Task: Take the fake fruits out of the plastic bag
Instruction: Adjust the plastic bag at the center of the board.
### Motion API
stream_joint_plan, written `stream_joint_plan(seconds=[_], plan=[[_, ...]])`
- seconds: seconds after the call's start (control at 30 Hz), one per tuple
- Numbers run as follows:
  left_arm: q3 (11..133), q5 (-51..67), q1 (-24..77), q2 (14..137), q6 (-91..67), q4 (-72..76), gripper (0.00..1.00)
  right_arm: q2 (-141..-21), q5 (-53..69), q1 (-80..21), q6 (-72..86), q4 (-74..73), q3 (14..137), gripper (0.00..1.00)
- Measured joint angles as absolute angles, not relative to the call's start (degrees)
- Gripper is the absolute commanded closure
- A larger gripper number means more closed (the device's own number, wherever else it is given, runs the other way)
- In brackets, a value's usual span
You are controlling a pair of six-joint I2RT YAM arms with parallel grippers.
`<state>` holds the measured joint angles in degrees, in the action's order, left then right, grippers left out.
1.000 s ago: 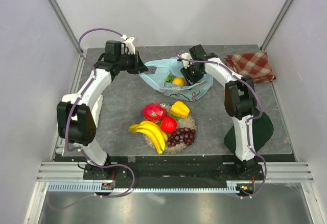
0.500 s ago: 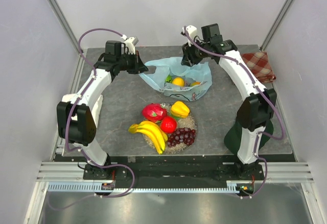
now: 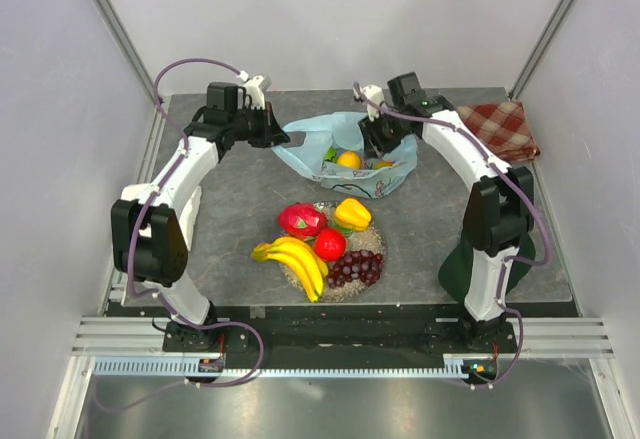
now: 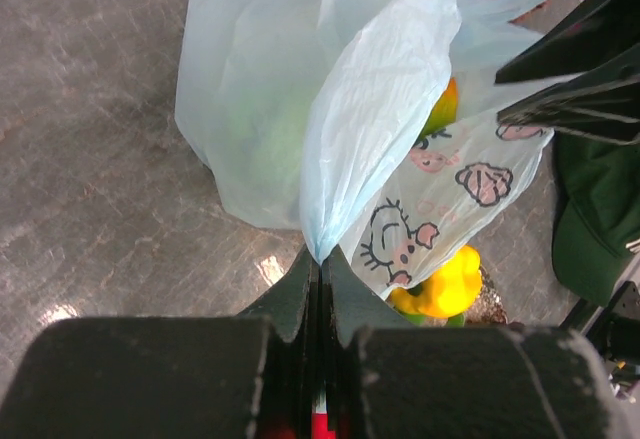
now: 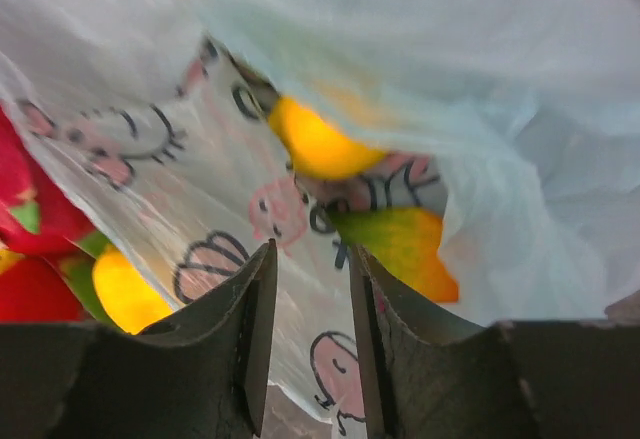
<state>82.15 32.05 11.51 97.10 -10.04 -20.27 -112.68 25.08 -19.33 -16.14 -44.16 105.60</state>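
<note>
Right gripper (image 3: 376,143) has come back down from the far edge of the bag (image 3: 300,152) and is hanging at its mouth again, while the left gripper (image 4: 318,259) is staying where it was. The left gripper is pinching a fold of the bag rim, fully closed on the film, and is holding that side up. The right gripper is standing about half open with nothing between its jaws, and thin printed film is lying just beyond its tips. Behind that film, in front of the right gripper, a yellow fruit (image 5: 315,144) and a mango (image 5: 400,244) are sitting inside the bag. The other fruits (image 3: 330,243) are already lying on the plate (image 3: 377,240), on the base side of both grippers and apart from the bag. So the step in hand is, I think, reaching in for one of the last pieces. The next move is asking the right gripper to pass the loose film without catching it and to close only around a fruit, with the left gripper keeping the mouth open.
</note>
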Motion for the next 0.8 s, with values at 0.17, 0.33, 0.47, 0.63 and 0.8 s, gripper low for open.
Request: stream_joint_plan(seconds=[0.17, 0.33, 0.47, 0.63, 0.8], plan=[[79.0, 32.1, 11.5, 96.1, -10.0, -20.6, 0.98, -111.8, 20.8, -19.3, -17.3, -46.2, 94.1, 0.59], [77.6, 32.1, 11.5, 95.6, -10.0, -20.9, 0.98, -107.3, 17.5, -19.3, -18.4, -48.1, 87.2, 0.58], [77.6, 32.1, 11.5, 95.6, -10.0, -20.9, 0.98, -104.9, 15.3, -19.2, -19.1, -48.5, 87.5, 0.58], [78.3, 32.1, 11.5, 95.6, -10.0, -20.9, 0.98, -107.3, 14.8, -18.5, -19.5, -48.2, 93.3, 0.48], [78.9, 32.1, 11.5, 95.6, -10.0, -20.9, 0.98, -111.9, 14.0, -18.2, -18.5, -47.2, 100.4, 0.25]])
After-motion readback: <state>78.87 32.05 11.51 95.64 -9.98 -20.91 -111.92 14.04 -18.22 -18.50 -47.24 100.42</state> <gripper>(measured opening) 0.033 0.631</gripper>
